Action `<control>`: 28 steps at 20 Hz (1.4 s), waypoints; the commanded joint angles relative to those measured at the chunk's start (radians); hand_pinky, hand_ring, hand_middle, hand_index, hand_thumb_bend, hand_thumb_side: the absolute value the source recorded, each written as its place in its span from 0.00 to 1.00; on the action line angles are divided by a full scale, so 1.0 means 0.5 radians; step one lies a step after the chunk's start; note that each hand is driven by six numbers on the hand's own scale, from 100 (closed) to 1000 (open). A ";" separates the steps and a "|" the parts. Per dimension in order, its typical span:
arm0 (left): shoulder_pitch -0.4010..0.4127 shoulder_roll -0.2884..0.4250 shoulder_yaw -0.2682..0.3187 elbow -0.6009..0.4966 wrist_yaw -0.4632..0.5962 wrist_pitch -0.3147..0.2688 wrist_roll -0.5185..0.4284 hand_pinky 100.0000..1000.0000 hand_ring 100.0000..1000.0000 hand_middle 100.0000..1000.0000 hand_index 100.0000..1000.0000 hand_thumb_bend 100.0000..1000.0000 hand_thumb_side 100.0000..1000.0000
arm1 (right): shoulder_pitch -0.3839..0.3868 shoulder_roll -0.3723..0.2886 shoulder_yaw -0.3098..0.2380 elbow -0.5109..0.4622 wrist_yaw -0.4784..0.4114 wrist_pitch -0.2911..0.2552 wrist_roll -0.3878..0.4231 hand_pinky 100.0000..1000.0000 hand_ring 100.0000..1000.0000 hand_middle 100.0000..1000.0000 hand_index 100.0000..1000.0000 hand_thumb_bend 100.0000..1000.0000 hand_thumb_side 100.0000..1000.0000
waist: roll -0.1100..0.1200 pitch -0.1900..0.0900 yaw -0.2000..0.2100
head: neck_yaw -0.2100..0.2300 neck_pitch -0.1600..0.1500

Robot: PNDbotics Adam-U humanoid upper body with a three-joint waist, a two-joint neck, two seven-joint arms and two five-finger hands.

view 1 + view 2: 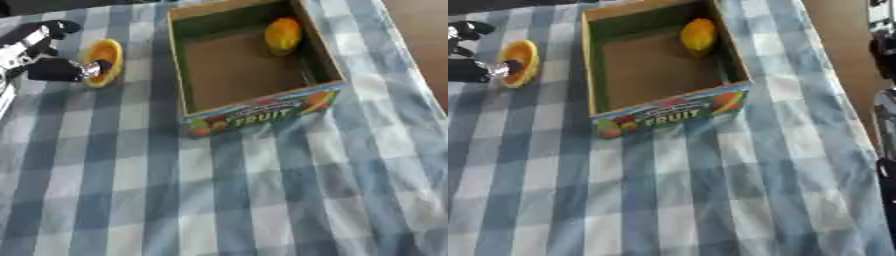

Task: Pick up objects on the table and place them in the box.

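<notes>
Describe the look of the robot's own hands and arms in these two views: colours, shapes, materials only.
The left hand is black, with thick rounded fingers and a silver metal collar at a fingertip. Behind it the arm has a blocky silver-white housing with black segments. At the right edge of the right eye view, dark, mostly black arm parts with a pale grey section show; no right hand can be made out.
</notes>
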State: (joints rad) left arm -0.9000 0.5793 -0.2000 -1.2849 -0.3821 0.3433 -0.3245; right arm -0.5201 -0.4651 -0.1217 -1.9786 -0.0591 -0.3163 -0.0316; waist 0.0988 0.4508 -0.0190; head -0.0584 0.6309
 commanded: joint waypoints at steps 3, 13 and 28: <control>-0.068 0.020 0.007 0.044 -0.064 0.008 -0.018 0.87 0.99 0.91 0.92 0.42 0.22 | -0.045 -0.041 0.003 -0.043 -0.013 -0.001 0.017 0.82 0.94 0.69 0.78 0.00 0.54 | 0.002 -0.027 -0.021 | 0.045 -0.038; -0.090 -0.009 0.003 0.140 -0.150 0.066 -0.006 0.81 0.93 0.84 0.77 0.13 0.04 | -0.056 -0.040 0.011 -0.043 -0.027 0.006 0.032 0.82 0.94 0.69 0.78 0.00 0.55 | 0.011 -0.015 -0.043 | 0.068 -0.035; -0.094 0.051 -0.069 -0.111 -0.382 0.140 0.035 0.73 0.81 0.72 0.56 0.00 0.02 | -0.022 -0.051 0.014 -0.043 -0.033 0.027 0.037 0.82 0.94 0.69 0.78 0.00 0.55 | 0.018 -0.069 0.000 | 0.059 0.015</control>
State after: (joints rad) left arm -0.9286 0.5631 -0.2369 -1.3063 -0.5506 0.4080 -0.3133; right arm -0.5254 -0.4651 -0.1121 -1.9786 -0.0705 -0.3059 -0.0117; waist 0.1106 0.4448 -0.0197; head -0.0280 0.6335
